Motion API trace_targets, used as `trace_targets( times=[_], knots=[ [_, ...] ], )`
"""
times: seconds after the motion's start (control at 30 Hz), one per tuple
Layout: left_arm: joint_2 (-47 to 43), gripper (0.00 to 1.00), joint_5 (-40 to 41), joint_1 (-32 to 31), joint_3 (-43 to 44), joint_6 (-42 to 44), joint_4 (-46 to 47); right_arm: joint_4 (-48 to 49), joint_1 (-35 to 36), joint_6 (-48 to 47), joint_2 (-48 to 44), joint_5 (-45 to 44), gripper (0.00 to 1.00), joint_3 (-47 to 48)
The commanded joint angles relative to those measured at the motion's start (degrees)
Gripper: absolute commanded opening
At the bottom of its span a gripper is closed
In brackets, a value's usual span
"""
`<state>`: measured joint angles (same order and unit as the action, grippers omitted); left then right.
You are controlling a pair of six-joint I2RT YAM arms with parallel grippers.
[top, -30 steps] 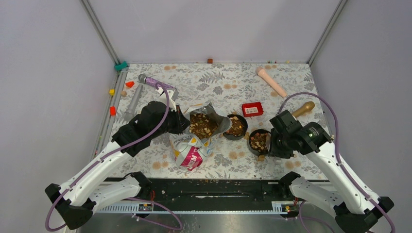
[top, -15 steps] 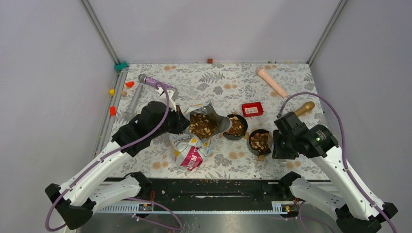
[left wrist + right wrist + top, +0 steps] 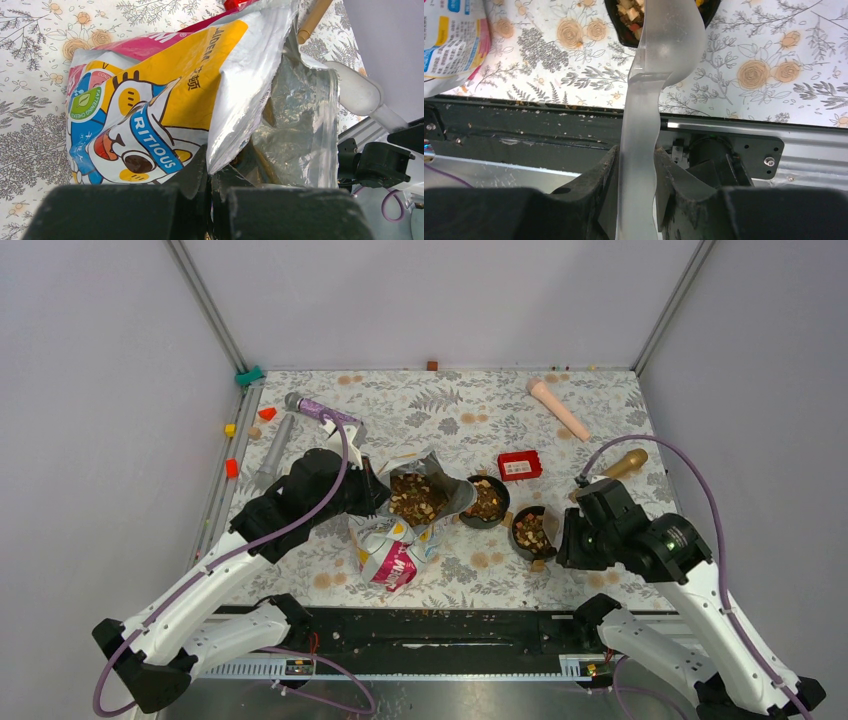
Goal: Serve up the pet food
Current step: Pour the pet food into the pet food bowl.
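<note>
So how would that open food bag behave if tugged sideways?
Probably floppy: the food bag is thin creased foil, buckling where the left gripper pinches its torn edge. Likely weighted by the kibble inside, so it may drag rather than slide. Open-topped, it could spill if tipped.

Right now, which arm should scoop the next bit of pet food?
Probably right: the right gripper holds the clear plastic scoop at the black round bowl of kibble. The left gripper is shut on the edge of the yellow foil bag, propping it open.
</note>
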<state>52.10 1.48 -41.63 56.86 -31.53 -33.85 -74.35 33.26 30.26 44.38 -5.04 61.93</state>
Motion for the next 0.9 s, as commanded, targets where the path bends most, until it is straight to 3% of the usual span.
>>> trace_targets(
  times=[0.0,0.17,0.27,0.43,0.57,0.87],
  knots=[
    [-1.2,0.00,-0.4,-0.3,2.0,-0.1,1.8,-0.7,-0.3,1.8,0.4,-5.5,0.00,0.5],
    [-1.7,0.00,-0.1,-0.3,2.0,0.0,1.8,0.5,-0.3,0.5,0.6,1.5,0.00,-1.6],
    [-1.7,0.00,-0.7,-0.4,2.1,0.0,1.7,0.4,-0.3,1.8,0.1,-3.9,0.00,-1.0],
    [-2.3,0.00,1.1,-0.3,2.0,0.1,1.6,5.0,-0.3,0.2,-3.1,-0.7,0.00,-0.4],
    [-2.5,0.00,2.3,-0.4,2.0,0.0,1.4,1.6,-0.3,0.3,-4.3,-7.9,0.00,5.7],
    [-2.2,0.00,2.9,-0.3,2.0,-0.5,1.2,26.9,-0.3,12.7,-22.0,-4.0,0.00,-7.8]
  ],
)
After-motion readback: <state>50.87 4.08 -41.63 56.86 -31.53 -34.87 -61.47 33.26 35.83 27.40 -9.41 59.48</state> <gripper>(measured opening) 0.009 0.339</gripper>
